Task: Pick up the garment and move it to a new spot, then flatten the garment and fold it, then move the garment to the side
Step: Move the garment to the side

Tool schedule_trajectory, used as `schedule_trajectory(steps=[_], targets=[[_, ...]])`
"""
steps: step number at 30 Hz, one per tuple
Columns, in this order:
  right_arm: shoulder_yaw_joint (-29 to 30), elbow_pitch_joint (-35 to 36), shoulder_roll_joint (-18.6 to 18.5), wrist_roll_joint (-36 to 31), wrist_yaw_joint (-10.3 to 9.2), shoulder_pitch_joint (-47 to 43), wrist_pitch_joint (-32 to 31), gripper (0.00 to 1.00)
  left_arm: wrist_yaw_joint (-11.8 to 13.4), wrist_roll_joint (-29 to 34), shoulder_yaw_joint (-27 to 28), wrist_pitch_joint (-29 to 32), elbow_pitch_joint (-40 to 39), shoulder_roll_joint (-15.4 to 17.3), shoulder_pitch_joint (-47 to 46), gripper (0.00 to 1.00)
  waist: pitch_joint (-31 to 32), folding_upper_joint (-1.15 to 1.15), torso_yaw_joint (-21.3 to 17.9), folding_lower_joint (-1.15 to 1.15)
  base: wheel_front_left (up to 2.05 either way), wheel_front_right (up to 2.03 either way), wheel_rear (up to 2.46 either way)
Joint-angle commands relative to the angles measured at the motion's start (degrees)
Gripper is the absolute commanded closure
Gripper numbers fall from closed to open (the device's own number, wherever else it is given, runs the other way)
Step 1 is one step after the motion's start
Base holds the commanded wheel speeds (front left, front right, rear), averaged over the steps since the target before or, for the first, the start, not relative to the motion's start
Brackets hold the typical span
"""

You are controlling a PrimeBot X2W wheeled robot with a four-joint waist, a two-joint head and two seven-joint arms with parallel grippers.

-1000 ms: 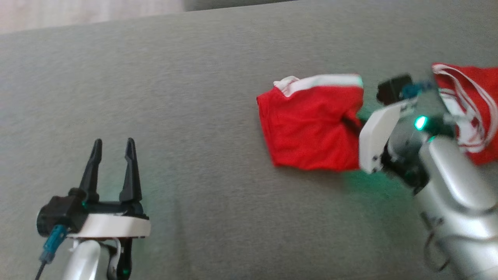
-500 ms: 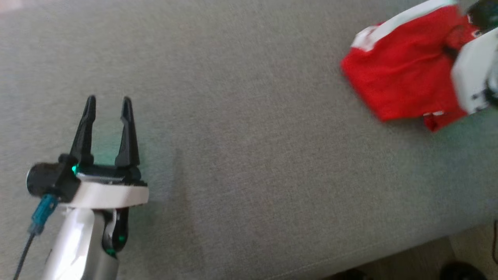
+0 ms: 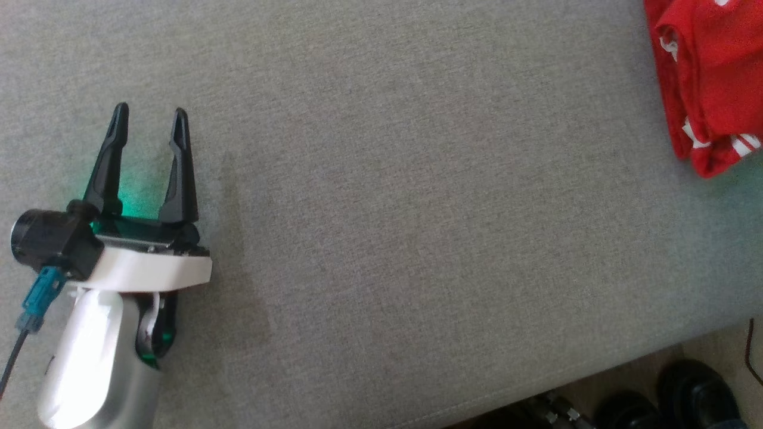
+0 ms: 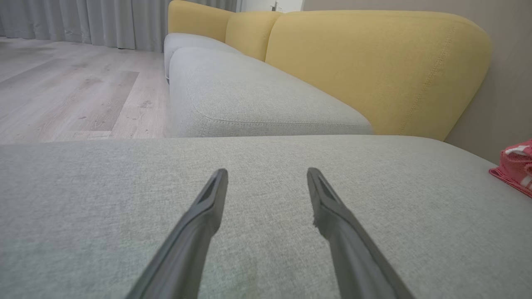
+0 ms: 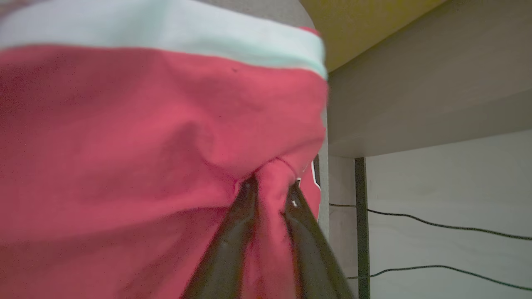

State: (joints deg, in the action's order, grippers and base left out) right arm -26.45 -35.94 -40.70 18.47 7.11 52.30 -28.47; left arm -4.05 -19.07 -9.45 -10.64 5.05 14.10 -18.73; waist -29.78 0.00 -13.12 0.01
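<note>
The garment [image 3: 709, 77] is red with white stripes and lies bunched at the upper right corner of the head view, on the grey sofa cushion [image 3: 417, 208]. In the right wrist view my right gripper [image 5: 271, 185] pinches a fold of the garment [image 5: 145, 137] between its two fingers, and the red cloth with its white band hangs in front of them. My left gripper [image 3: 150, 110] rests low over the cushion at the left, open with nothing between its fingers. From the left wrist view the left gripper [image 4: 267, 171] points along the cushion, with the garment [image 4: 515, 168] far to its right.
The cushion's front edge runs across the lower right of the head view, with black shoes [image 3: 691, 393] on the floor below it. A yellow backrest [image 4: 374, 62] and wood floor [image 4: 62, 95] lie beyond. Black cables [image 5: 436, 224] run along the wall past the sofa's end.
The right gripper has carried the garment, which now sits at the right edge of the head view. The right arm has left the head view. The left gripper stays open.
</note>
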Motion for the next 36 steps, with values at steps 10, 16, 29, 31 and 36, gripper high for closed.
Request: schedule_trajectory(steps=[10, 16, 29, 31, 36], targets=[[7.9, -6.6, 4.8, -3.9, 0.37, -2.1, 5.1, 0.0, 0.9, 0.6, 1.2, -1.9, 0.8, 0.6, -0.3, 0.0, 6.2, 0.0, 0.8, -0.01, 0.0, 0.0, 0.0], [10.8, -1.5, 11.7, -0.7, 0.37, -9.8, 13.6, 0.0, 1.2, -0.9, 2.3, -3.4, 4.3, -0.6, 4.8, 0.0, 15.1, 0.0, 2.1, -0.01, 0.0, 0.0, 0.0], [15.7, 20.4, 22.2, -1.4, 0.37, -34.5, 29.3, 0.0, 2.7, -2.4, 5.6, -4.3, 6.3, -2.9, 16.1, 0.0, 27.4, 0.0, 8.2, -0.01, 0.0, 0.0, 0.0], [17.2, 22.3, 23.8, -2.9, 0.37, -37.5, 29.8, 0.0, 2.7, -2.6, 6.0, -4.3, 6.6, -3.0, 17.1, 0.0, 28.2, 0.0, 8.8, -0.01, 0.0, 0.0, 0.0], [19.3, 25.3, 27.3, -5.7, 0.37, -42.9, 28.9, 0.0, 2.3, -2.4, 6.3, -4.3, 6.9, -3.2, 18.8, 0.0, 29.1, 0.0, 10.1, -0.01, 0.0, 0.0, 0.0]])
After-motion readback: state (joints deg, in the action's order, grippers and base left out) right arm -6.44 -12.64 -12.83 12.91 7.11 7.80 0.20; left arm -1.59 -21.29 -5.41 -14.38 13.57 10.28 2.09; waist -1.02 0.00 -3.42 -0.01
